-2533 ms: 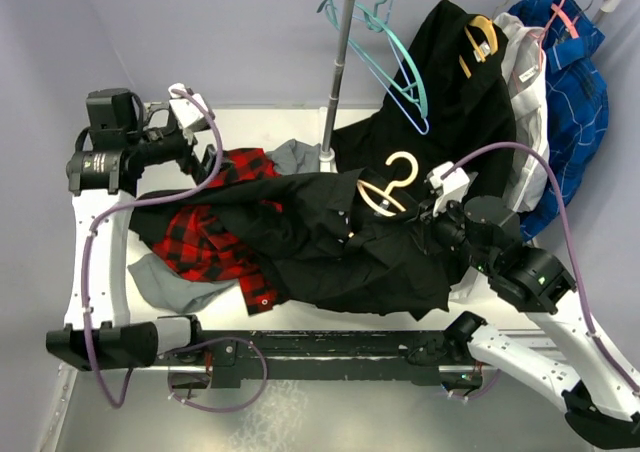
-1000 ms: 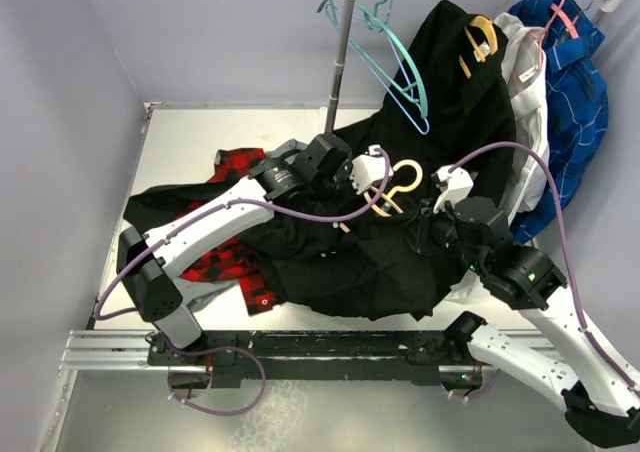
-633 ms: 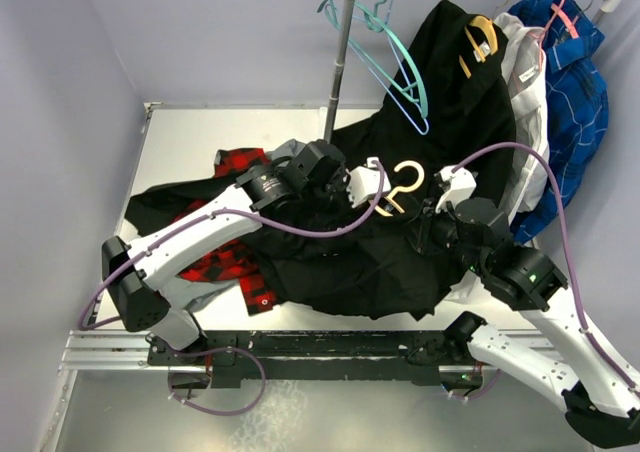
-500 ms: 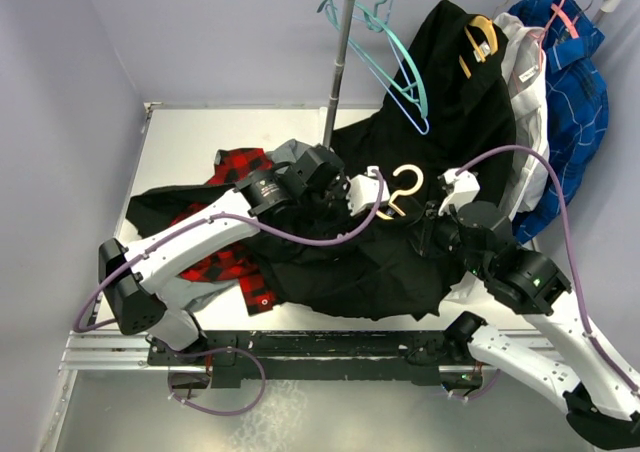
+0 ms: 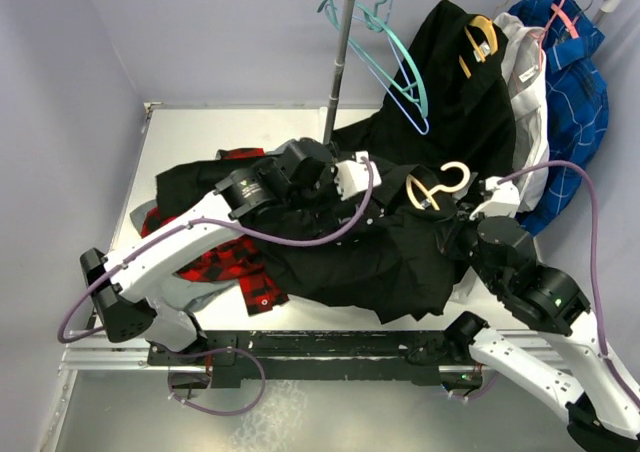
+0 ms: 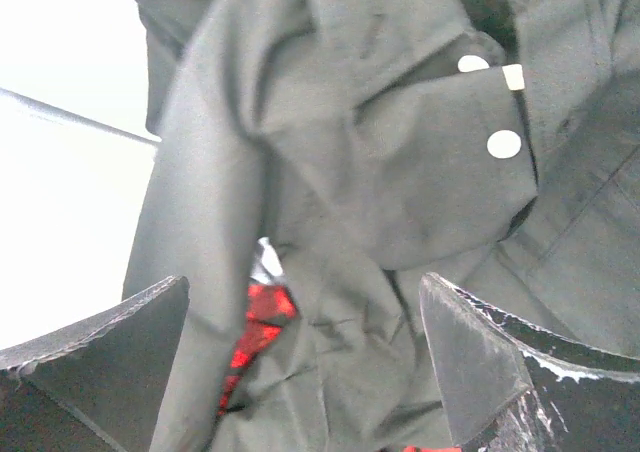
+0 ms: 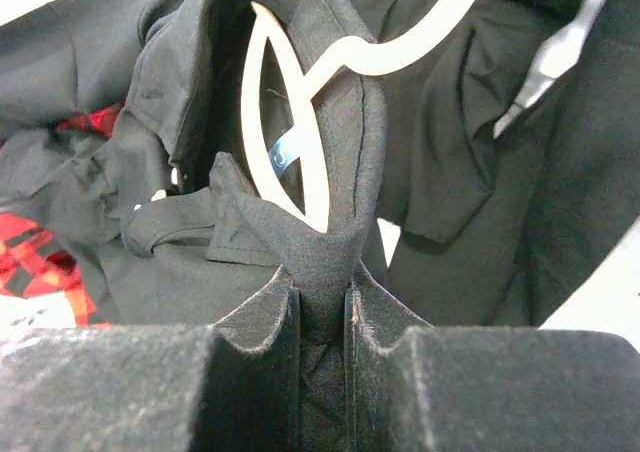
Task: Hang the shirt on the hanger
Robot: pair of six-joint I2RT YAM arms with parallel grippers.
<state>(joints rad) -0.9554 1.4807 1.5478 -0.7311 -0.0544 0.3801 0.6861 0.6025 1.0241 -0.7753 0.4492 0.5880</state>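
From above: shirt heaped mid-table, hanger lodged in its collar, hook jutting toward the right.

Left wrist: left gripper spread wide above shirt cloth, gripping nothing. 2 white buttons near.

Right wrist: right gripper pinched on a collar fold, hanger just beyond.

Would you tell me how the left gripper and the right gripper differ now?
The left gripper is wide open and empty; the right gripper is shut on a fold of the black button-up shirt. The left hovers above the cloth; the right pinches it next to the light tan wooden hanger. Both face that shirt.
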